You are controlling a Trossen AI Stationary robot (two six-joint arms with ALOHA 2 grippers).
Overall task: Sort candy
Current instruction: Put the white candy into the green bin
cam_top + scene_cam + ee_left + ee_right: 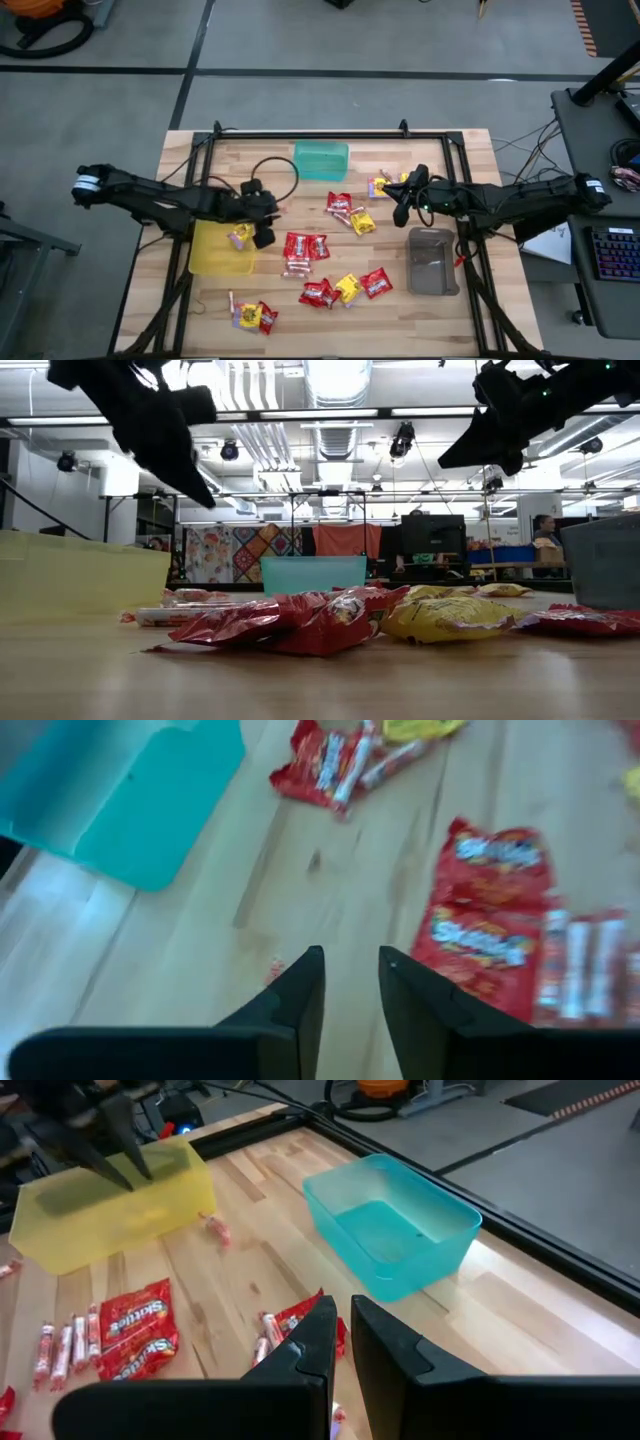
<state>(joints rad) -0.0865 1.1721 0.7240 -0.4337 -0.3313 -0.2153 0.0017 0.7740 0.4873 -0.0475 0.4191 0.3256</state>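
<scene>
Candy (318,262) scattered loose across the counter (200,310), mostly between the trays, awaiting sorting. One yellow packet (240,236) already in the yellow tray (212,262). Left gripper (264,222) raised beside that tray's corner, fingers (300,1000) slightly parted and empty. Right gripper (402,205) hovering near the green tray (395,1230), fingers narrowly apart, empty too. Grey tray (432,262) near the right arm.
</scene>
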